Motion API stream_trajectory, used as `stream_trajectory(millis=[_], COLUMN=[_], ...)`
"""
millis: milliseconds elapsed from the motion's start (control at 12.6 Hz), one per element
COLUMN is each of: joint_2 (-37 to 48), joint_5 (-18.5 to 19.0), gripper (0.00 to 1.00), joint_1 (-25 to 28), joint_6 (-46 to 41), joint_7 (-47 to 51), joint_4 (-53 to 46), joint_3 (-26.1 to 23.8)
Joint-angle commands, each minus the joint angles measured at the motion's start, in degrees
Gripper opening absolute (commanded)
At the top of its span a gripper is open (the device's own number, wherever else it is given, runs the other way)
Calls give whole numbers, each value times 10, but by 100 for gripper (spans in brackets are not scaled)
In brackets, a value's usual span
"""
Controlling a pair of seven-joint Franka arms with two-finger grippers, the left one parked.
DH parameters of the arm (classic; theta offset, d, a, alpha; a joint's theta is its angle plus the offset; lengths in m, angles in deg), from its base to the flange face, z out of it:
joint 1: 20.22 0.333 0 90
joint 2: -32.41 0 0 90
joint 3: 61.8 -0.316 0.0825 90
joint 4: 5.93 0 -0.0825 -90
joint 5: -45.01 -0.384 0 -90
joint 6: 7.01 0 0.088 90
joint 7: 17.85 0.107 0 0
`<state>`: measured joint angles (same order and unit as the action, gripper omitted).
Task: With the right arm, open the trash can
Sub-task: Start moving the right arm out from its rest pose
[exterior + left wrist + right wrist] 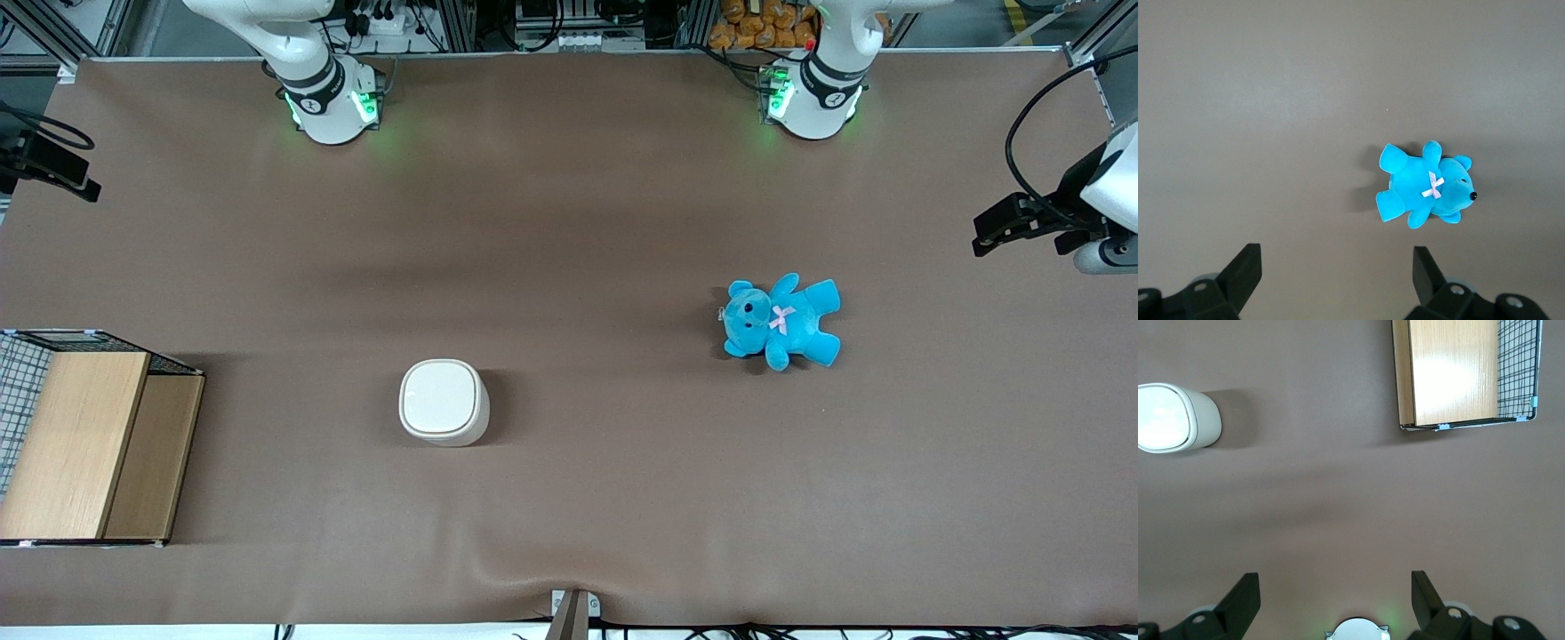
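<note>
Aloft, fingers (1243, 595) wide over brown table (1338, 513).

White right arm (307, 67), dark bands, green lights, black gripper (1331, 600)

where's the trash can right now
The trash can stands lid shut on the brown table, between the wooden box and the blue teddy, nearer the box. The open gripper hangs high above bare table, well clear of it.

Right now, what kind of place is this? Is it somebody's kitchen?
Probably a robot lab, not a kitchen. Two white robot arms are bolted to a brown table, with cables and metal racks nearby. The open gripper hangs above the table, away from the closed trash can.
</note>
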<state>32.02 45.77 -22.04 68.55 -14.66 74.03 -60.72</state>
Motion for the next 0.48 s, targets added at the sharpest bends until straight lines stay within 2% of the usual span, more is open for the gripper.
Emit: stream_trajectory(millis=[0, 239, 398], joint_2=[0, -28, -56], joint_5=[6, 7, -23], gripper=[100, 100, 100], joint_1=[0, 0, 13], joint_6=[-2, -5, -6], joint_7=[6, 0, 1], joint_4=[-6, -19, -23], joint_3=[-4, -5, -5])
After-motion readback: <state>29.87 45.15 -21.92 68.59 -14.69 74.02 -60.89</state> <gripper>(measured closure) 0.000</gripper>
